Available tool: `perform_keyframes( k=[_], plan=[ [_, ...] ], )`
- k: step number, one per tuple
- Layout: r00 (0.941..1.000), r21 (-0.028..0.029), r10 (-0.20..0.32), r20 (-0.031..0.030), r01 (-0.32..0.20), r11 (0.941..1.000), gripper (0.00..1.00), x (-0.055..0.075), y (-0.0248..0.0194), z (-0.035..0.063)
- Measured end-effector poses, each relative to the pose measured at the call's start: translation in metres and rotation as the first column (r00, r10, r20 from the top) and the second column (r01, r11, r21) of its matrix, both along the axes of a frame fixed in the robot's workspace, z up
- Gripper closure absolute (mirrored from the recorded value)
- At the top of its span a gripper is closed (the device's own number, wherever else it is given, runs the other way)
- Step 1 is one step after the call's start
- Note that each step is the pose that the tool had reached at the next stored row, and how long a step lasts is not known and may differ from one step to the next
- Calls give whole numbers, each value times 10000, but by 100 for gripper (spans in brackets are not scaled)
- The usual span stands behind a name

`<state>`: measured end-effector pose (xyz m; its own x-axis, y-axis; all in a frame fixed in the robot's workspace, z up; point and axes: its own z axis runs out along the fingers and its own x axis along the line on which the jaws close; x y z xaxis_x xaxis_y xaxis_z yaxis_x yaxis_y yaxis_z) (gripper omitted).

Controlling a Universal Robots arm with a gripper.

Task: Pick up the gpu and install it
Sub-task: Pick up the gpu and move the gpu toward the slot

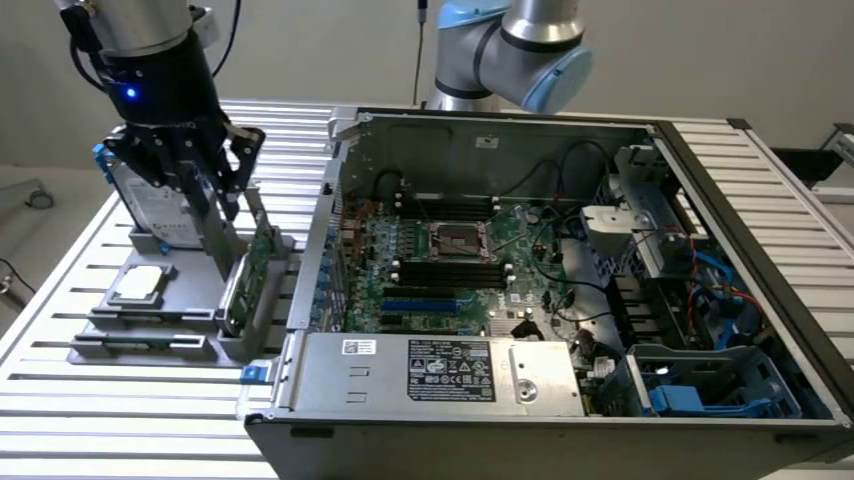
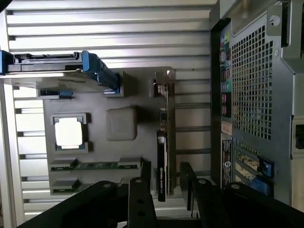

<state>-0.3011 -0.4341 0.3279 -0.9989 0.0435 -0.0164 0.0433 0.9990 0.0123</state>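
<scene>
Slatted table (image 1: 80,400); open computer case (image 2: 251,85) on it; grey holder (image 2: 137,102) beside case. gpu (image 2: 163,156) stands on edge in holder slot, not yet installed. Gripper (image 2: 165,166) just above it; fingers (image 2: 140,194) spread wide, straddling card, gap either side. Judgement: centre card between fingers; descend straight; clamp flat faces low, squarely, gently.

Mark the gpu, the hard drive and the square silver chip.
gpu (image 1: 248,280), exterior view, green board face.
hard drive (image 1: 144,205), exterior view, silver face.
chip (image 2: 69,132), wrist view, middle of silver lid.
</scene>
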Motion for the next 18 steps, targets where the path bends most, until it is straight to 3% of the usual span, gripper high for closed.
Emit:
perform_keyframes(
  k=[6, 18],
  plan=[
    [9999, -1, 124, -1, -124, 9999, 62, 0, -47, -108],
    [9986, 1, 523, 1, -523, 9986, 62, 0, -54, -345]
  ],
)
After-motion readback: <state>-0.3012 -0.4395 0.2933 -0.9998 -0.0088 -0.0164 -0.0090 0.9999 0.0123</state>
